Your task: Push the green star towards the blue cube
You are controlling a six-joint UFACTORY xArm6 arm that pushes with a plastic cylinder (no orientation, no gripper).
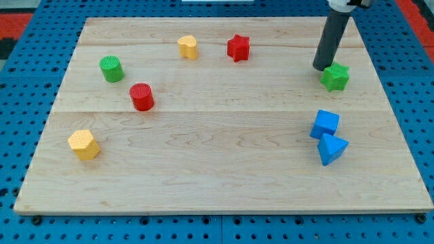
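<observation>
Near the view's bottom right sits our blue cube (325, 124), touching a blue wedge (332, 148). Farther up, the green star (335, 76): likely light, rigid, slides easily. Our tip (320, 67) holds nothing, touching the star's upper-left; we'd push there, downward.

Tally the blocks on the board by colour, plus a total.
Green: 2 – green star, green cylinder
Red: 2 – red star, red cylinder
Yellow: 2 – yellow block at the view's top, yellow hexagon
Blue: 2 – blue cube, blue triangle
Total: 8
My tip sits just left of the green star.
</observation>
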